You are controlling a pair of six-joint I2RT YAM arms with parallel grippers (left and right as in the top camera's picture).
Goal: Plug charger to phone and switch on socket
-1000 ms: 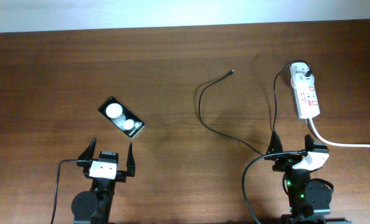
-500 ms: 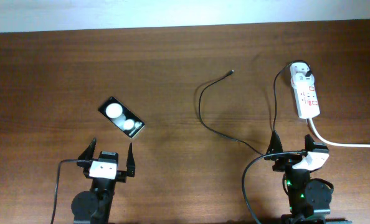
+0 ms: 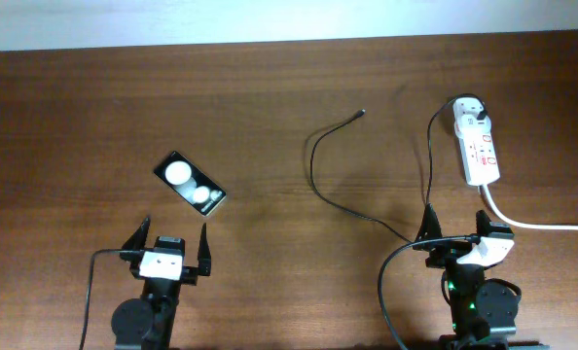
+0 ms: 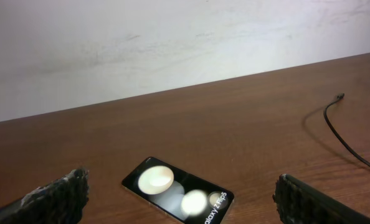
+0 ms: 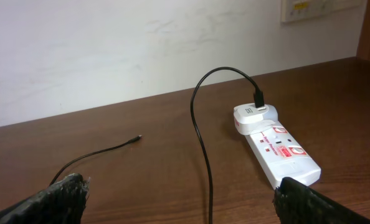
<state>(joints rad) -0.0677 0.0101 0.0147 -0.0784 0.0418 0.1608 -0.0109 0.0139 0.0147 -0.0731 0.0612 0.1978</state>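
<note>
The phone (image 3: 190, 183) lies flat on the left of the wooden table, black with two white round spots; it also shows in the left wrist view (image 4: 177, 191). The charger cable (image 3: 318, 180) curves across the middle, its connector tip (image 3: 363, 113) lying free, and its white plug adapter (image 3: 469, 113) sits in the far end of the socket (image 3: 481, 151). In the right wrist view the cable (image 5: 200, 140), the tip (image 5: 137, 138) and the socket (image 5: 284, 152) are visible. My left gripper (image 3: 169, 243) is open just in front of the phone. My right gripper (image 3: 454, 228) is open below the socket.
The socket's thick white cord (image 3: 537, 224) runs off to the right edge. A white wall (image 4: 172, 43) lies beyond the table's far edge. A wall outlet plate (image 5: 316, 7) shows at the upper right of the right wrist view.
</note>
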